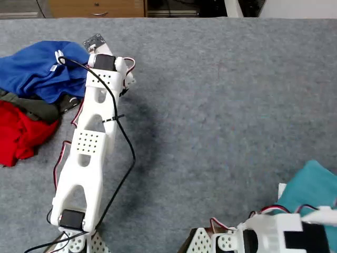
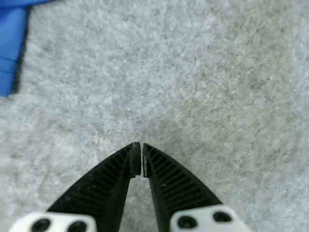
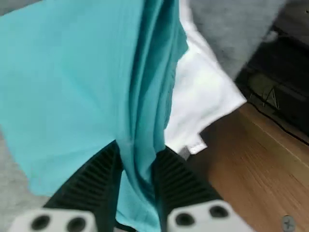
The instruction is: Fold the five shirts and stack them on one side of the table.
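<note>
- A grey felt-covered table [image 1: 221, 105] stands before a wooden drawer unit [image 1: 95, 8]; at one table edge, the right wrist view shows a wooden board [image 3: 241, 174].
- Three unfolded shirts are heaped at one side: a blue shirt [image 1: 37, 68] on top, a dark olive shirt [image 1: 31, 108] under it, and a red shirt [image 1: 21, 132] nearest the arms' bases.
- The left gripper [image 2: 141, 159] hangs over bare felt just beside the blue shirt, fingers together and empty.
- At the opposite side, the right gripper [image 3: 137, 164] is clamped on a fold of the teal shirt [image 3: 72, 87], which lies on a white shirt [image 3: 203, 106].
- Judged step: stacking the teal shirt. Next, release it squarely, then fetch the blue shirt.
- A small white tag [image 1: 58, 55] shows on the blue shirt; no writing is readable.
</note>
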`<state>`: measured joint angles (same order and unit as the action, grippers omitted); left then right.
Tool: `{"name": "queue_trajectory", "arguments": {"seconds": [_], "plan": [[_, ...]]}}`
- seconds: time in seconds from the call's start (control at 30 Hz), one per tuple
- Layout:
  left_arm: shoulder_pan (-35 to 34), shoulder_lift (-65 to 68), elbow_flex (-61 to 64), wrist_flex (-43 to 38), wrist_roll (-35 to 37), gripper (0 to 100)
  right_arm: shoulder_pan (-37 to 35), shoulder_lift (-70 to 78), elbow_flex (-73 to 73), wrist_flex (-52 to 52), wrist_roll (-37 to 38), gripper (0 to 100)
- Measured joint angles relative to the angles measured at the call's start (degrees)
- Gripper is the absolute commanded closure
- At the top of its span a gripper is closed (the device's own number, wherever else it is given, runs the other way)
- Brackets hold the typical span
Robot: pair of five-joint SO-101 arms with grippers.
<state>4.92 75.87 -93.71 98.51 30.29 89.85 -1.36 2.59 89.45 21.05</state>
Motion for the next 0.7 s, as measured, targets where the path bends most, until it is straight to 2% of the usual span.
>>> {"name": "queue_trajectory", "arguments": {"seconds": [0.23,0.5,0.7], "plan": [[0.0,-7.3,0.0,1.7,-6.7,97,3.9,3.6,0.0,-1.1,4.7,98.2],[-3.0,-15.7,0.0,1.7,-16.6,97,3.9,3.6,0.1,-1.1,9.7,71.0],[-5.5,-20.6,0.0,1.7,-23.6,97,3.9,3.6,0.1,-1.1,13.5,68.4]]}}
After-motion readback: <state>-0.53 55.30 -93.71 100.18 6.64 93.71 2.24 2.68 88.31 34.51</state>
